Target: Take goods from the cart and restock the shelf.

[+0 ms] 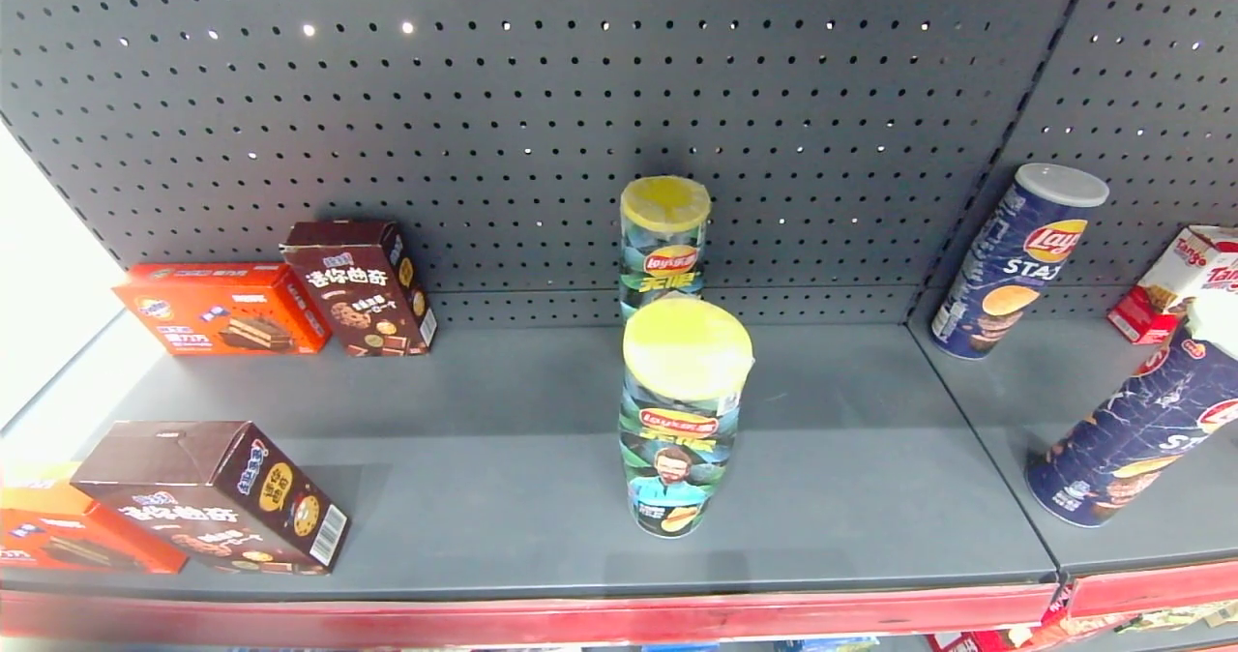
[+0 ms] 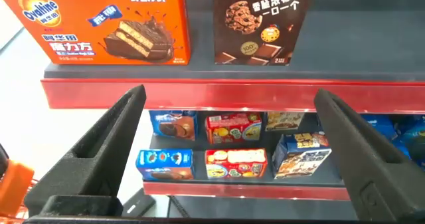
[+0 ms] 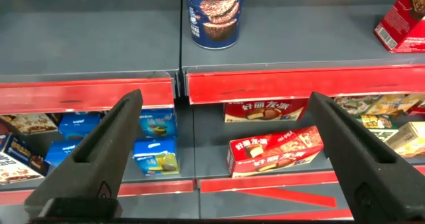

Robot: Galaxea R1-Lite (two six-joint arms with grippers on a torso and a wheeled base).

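The grey shelf (image 1: pixel 503 478) holds two yellow-lidded chip cans in the middle, one at the front (image 1: pixel 682 420) and one behind it (image 1: pixel 663 241). Two dark blue chip cans stand on the right section (image 1: pixel 1016 260) (image 1: pixel 1132 434). Orange boxes (image 1: pixel 221 309) and brown cookie boxes (image 1: pixel 363 287) (image 1: pixel 215 497) sit at the left. My left gripper (image 2: pixel 229 151) is open in front of the shelf's red edge (image 2: pixel 232 94), below an orange box (image 2: pixel 109 21) and a brown box (image 2: pixel 262 21). My right gripper (image 3: pixel 226 151) is open before the red edge (image 3: pixel 299 84), under a blue can (image 3: pixel 214 14).
A perforated grey back panel (image 1: pixel 542 101) closes the shelf behind. Lower shelves hold blue snack boxes (image 2: pixel 166 164) (image 3: pixel 156 154) and red boxes (image 3: pixel 275 151) (image 2: pixel 234 127). A red and white box (image 1: pixel 1175 280) leans at the far right. Bare shelf floor lies between the brown boxes and the middle cans.
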